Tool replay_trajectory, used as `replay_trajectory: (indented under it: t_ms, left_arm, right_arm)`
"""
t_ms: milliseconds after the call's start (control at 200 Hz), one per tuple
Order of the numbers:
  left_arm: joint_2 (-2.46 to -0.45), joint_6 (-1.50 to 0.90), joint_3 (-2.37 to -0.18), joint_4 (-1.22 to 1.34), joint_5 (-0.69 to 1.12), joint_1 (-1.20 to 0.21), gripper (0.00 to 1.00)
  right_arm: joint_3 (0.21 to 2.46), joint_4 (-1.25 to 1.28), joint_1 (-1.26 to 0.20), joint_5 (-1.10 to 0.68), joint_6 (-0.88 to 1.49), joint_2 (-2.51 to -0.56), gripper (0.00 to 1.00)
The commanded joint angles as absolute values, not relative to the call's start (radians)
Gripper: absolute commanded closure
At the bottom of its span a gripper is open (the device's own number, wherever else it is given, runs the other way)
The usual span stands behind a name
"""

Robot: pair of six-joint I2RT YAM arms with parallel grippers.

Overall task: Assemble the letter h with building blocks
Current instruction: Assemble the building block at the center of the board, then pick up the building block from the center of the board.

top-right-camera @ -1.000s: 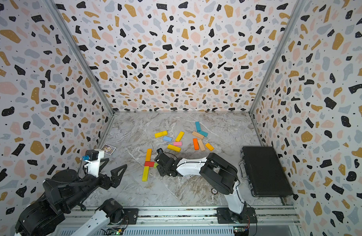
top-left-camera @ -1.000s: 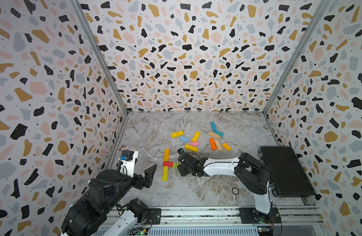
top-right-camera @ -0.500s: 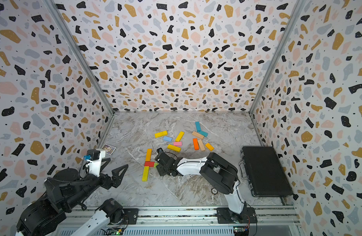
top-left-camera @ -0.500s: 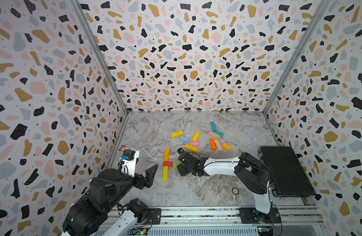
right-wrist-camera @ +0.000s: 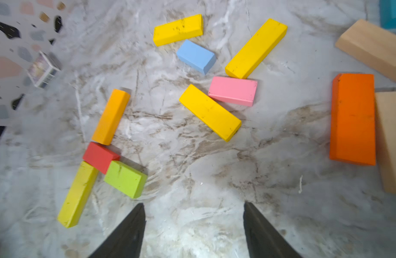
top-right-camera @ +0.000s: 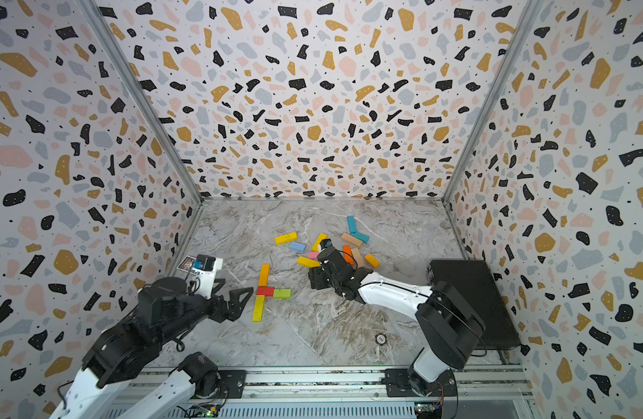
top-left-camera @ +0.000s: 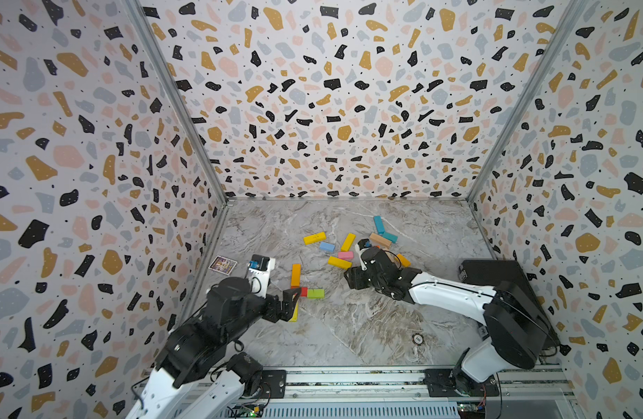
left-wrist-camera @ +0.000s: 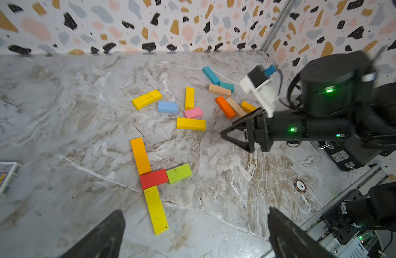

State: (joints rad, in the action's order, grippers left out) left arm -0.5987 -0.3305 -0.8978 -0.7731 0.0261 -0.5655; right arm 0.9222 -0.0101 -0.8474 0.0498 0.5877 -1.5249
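4 pieces are laid: orange bar [left-wrist-camera: 140,156], red block [left-wrist-camera: 154,178] and yellow bar [left-wrist-camera: 156,210] form the stem, with the green block [left-wrist-camera: 179,173] branching off, just ahead of the wide, empty left hand [left-wrist-camera: 194,211]. The right hand [right-wrist-camera: 193,204], parted and empty, faces the loose blocks [right-wrist-camera: 210,112]. The h's short leg is not yet built.

A short red block [left-wrist-camera: 153,178] lies flat; a long orange bar [left-wrist-camera: 140,156] touches its far side, a yellow bar [left-wrist-camera: 156,210] its near side, a green block [left-wrist-camera: 179,173] its right. Loose bars [left-wrist-camera: 191,124] lie scattered beyond.
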Motion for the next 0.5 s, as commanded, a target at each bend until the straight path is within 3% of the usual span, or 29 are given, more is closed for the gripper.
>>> replay_trajectory:
  t_ms: [0,105,300,496]
  left_arm:
    - [-0.735,-0.388,-0.872,-0.590,0.120,-0.546,0.01]
    - [-0.885,-0.431,-0.867,-0.475,0.180,-0.527,0.01]
    - [-1.153,-0.502,-0.891,-0.280,0.135,-0.518,0.01]
    - [-1.496,-0.475,-1.034,-0.242,0.088,-0.505,0.05]
  right_arm:
    - [0.882,-0.074,-0.844,0.027,0.614,-1.467,0.29]
    - [0.834,-0.102,-0.837,0.050,0.632,-1.424,0.29]
    - [0.706,-0.067,-0.829,0.055,0.639,-1.304,0.29]
    - [0.640,-0.053,-0.823,0.027,0.630,-1.246,0.28]
